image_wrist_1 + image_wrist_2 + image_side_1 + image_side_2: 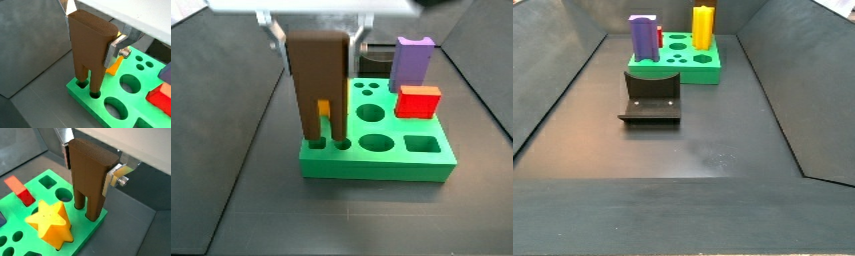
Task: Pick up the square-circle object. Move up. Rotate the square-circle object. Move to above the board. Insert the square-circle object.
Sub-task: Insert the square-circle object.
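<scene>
The square-circle object (87, 57) is a tall dark-brown block, held upright with its two legs down. My gripper (90, 40) is shut on its upper part, one silver finger (112, 51) on each narrow side. In both wrist views the leg tips sit in the mouths of two holes at a corner of the green board (137, 116). The block (89, 178) and the gripper (90, 167) stand at the board's edge (87, 235). From a side view the block (318, 90) hangs under the gripper (318, 48) at the board's (378, 168) near left corner.
A yellow star peg (50, 223), a red cube (418, 101) and a purple block (412, 60) stand on the board. The fixture (651, 97) sits on the dark floor in front of the board (680, 68). Sloping grey walls ring the floor.
</scene>
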